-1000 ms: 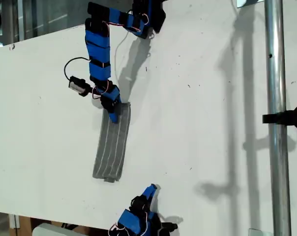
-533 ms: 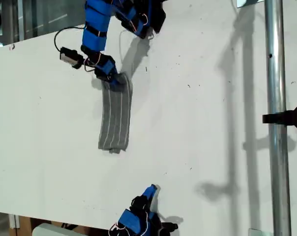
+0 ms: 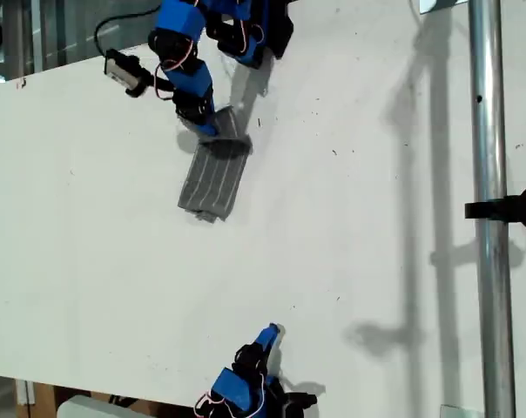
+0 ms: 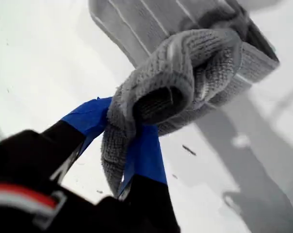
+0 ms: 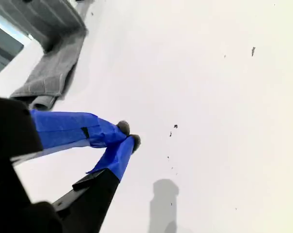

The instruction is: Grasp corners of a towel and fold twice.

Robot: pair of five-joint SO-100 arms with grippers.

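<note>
The white table [image 3: 350,261] has wide bare room toward the exterior view's right, as far as the metal pole [image 3: 489,174]. The towel [image 3: 212,178], a folded grey striped strip, lies near the table's far edge with one end lifted. My first gripper [image 4: 118,145] is clamped on that bunched end. My second gripper [image 5: 128,136] sits near the table's near edge, well apart, tips together on nothing.
</note>
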